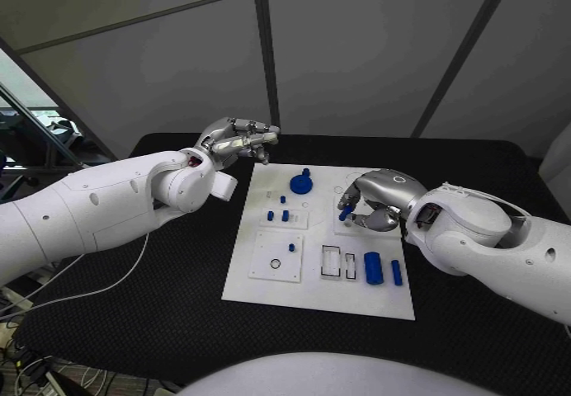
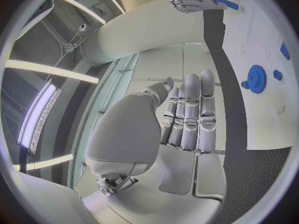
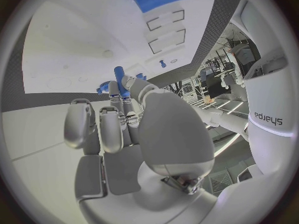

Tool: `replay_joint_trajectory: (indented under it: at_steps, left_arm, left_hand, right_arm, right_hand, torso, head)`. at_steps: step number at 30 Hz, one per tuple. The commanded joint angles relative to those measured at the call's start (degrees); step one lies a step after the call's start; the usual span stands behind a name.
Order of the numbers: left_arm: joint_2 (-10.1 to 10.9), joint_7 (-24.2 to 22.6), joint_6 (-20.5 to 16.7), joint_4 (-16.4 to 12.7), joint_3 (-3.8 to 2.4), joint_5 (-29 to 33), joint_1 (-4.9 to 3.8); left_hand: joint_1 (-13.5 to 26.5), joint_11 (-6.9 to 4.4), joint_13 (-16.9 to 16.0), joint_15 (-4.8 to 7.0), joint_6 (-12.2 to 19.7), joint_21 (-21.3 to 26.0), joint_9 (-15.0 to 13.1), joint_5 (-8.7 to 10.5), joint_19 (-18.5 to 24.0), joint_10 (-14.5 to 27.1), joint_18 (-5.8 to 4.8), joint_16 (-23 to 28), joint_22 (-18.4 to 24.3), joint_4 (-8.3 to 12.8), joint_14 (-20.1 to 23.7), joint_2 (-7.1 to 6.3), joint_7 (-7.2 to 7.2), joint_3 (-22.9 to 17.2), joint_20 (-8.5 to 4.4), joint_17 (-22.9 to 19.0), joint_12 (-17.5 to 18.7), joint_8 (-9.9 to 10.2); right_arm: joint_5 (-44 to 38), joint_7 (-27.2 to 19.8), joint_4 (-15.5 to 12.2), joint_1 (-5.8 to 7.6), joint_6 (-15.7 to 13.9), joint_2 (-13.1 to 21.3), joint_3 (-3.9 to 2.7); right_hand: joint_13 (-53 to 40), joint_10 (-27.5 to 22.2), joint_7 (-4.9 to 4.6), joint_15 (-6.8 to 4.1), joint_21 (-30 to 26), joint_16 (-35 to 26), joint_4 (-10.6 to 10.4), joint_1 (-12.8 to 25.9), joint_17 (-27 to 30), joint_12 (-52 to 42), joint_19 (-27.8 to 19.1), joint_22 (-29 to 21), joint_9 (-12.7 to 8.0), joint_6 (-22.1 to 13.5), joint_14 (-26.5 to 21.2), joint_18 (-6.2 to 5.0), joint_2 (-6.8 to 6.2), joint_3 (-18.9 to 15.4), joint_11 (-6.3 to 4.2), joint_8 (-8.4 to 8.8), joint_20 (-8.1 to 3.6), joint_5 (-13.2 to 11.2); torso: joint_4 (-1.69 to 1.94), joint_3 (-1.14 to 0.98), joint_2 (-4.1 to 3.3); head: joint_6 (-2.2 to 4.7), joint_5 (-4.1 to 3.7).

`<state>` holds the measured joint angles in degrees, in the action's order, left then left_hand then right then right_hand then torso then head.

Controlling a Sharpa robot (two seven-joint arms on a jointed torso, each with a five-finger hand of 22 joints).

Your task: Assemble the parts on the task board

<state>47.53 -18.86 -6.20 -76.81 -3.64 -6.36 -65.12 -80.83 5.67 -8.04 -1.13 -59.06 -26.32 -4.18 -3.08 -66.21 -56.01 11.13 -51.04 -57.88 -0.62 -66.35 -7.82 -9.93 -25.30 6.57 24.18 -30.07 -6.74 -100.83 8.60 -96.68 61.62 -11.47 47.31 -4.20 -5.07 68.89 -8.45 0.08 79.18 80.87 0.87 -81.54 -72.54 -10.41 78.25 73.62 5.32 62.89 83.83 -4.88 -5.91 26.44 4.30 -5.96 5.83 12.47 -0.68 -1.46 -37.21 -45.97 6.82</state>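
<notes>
While the right robot hand (image 1: 371, 203) pinched a small blue peg (image 1: 345, 213) just over the task board (image 1: 321, 247), that stiff, light, likely slippery part looked best held mid-shaft, and the left robot hand (image 1: 239, 139) hovered empty, fingers loosely curled.

My arms are smooth, glossy white shells, bulging at the joints. Each ends in a silver metal hand, my left hand (image 1: 238, 139) and my right hand (image 1: 371, 200), with segmented fingers. My wrist housings show what look like small reddish fittings.
</notes>
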Motion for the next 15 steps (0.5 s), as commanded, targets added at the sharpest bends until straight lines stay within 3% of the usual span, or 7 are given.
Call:
replay_joint_trajectory:
  at_steps: [1, 6, 11, 13, 15]
  left_arm:
    - [-0.12, -0.15, 0.26, 0.14, -0.05, 0.26, -0.10]
    - [-0.24, -0.12, 0.28, 0.22, -0.04, 0.26, -0.09]
    - [-0.54, -0.10, 0.29, 0.33, -0.04, 0.26, -0.10]
    - [-0.73, -0.10, 0.32, 0.37, -0.04, 0.26, -0.10]
    - [-0.95, -0.11, 0.34, 0.44, -0.04, 0.26, -0.10]
  left_hand:
    - [0.58, 0.04, 0.04, 0.04, 0.30, 0.04, -0.03, -0.22, 0.13, 0.33, -0.67, 0.35, 0.09, -0.03, -0.29, -0.17, 0.07, 0.27, 0.12, -0.08, -0.35, -0.35]
    - [0.58, 0.04, 0.04, 0.04, 0.30, 0.04, -0.03, -0.22, 0.13, 0.33, -0.67, 0.35, 0.09, -0.03, -0.29, -0.17, 0.07, 0.27, 0.12, -0.08, -0.35, -0.35]
    - [0.58, 0.03, 0.05, 0.04, 0.30, 0.06, -0.03, -0.23, 0.12, 0.34, -0.67, 0.38, 0.10, -0.03, -0.29, -0.16, 0.08, 0.26, 0.13, -0.10, -0.37, -0.35]
    - [0.58, 0.03, 0.05, 0.04, 0.30, 0.06, -0.03, -0.23, 0.12, 0.34, -0.67, 0.38, 0.10, -0.03, -0.29, -0.16, 0.08, 0.26, 0.13, -0.10, -0.37, -0.35]
    - [0.58, 0.03, 0.05, 0.04, 0.30, 0.06, -0.03, -0.23, 0.12, 0.34, -0.67, 0.38, 0.10, -0.03, -0.29, -0.16, 0.08, 0.26, 0.13, -0.10, -0.37, -0.35]
  right_arm:
    - [1.45, -0.79, -2.39, 0.14, -4.09, 0.64, -0.19]
    - [2.90, -1.36, -4.89, 0.15, -4.65, 0.21, -0.32]
    - [4.20, -2.60, -5.44, 0.14, -4.15, -3.12, -0.31]
    - [4.51, -3.55, -5.14, 0.09, -3.47, -4.89, -0.13]
    - [4.66, -4.44, -4.89, 0.00, -2.78, -6.11, 0.52]
  right_hand:
    - [-0.05, 0.51, -0.11, -0.39, 0.19, 0.19, -0.13, -0.25, -0.05, 0.19, 0.51, 0.10, -0.05, 0.48, 3.18, 0.98, 0.25, 0.34, -0.08, 0.04, 0.05, -0.08]
    - [-0.04, 0.52, -0.13, -0.38, 0.24, 0.20, -0.07, -0.22, -0.04, 0.30, 0.54, 0.16, -0.06, 0.48, 3.18, 1.00, 0.16, 0.42, -0.06, 0.09, 0.05, -0.03]
    - [-0.04, 0.53, -0.14, -0.38, 0.19, 0.18, -0.03, -0.20, 0.03, 0.38, 0.46, 0.08, -0.07, 0.48, 3.17, 0.97, 0.11, 0.49, -0.04, 0.12, 0.05, 0.03]
    - [-0.02, 0.51, -0.20, -0.34, 0.15, 0.17, 0.01, -0.10, 0.08, 0.58, 0.38, 0.00, -0.10, 0.41, 3.15, 0.95, 0.01, 0.60, 0.00, 0.22, 0.06, 0.24]
    - [0.05, 0.28, -0.35, -0.22, 0.13, 0.19, -0.02, 0.23, 0.11, 1.03, 0.29, -0.04, -0.19, 0.13, 3.14, 0.94, -0.24, 0.74, 0.15, 0.50, 0.12, 0.94]
  torso:
    - [0.02, 0.03, 0.01]
    - [0.08, 0.08, -0.05]
    - [0.13, 0.08, -0.12]
    - [0.19, 0.09, -0.15]
    - [0.21, 0.08, -0.16]
  head:
    - [0.08, 0.12]
    - [0.06, 0.43]
    - [-0.14, 0.86]
    - [-0.33, 0.92]
    - [-0.47, 0.96]
